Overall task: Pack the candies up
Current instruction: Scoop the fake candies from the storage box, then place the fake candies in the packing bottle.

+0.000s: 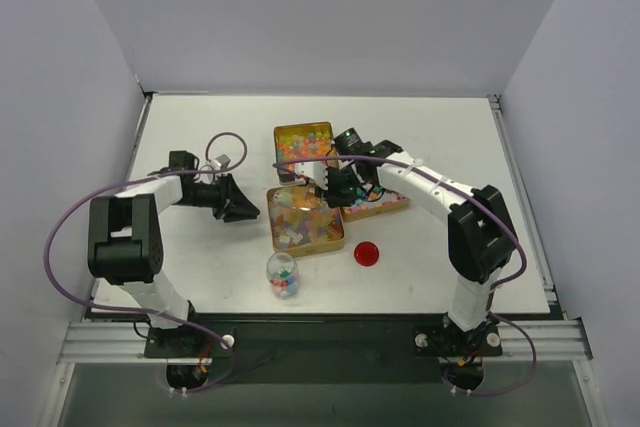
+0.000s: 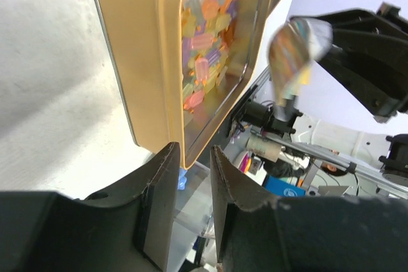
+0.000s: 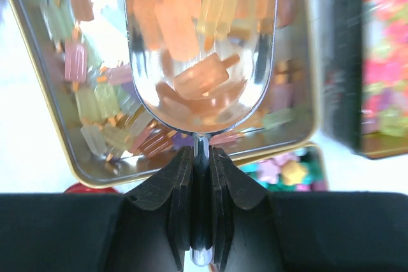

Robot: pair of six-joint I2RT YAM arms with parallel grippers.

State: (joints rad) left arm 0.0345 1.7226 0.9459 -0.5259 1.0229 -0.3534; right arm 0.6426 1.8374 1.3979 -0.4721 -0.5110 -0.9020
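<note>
**Right gripper (image 3: 202, 152) with loaded scoop (image 3: 201, 42)**

Clamped shut on the scoop's handle, candies (image 3: 197, 78) in its bowl, above the middle tin (image 1: 270, 219). Left gripper (image 2: 193, 152): jaws part open, empty, at the tin's left rim. Best carried level, then tipped slowly into the near jar (image 1: 282, 274).

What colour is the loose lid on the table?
The lid is red; top view shows it best.
</note>
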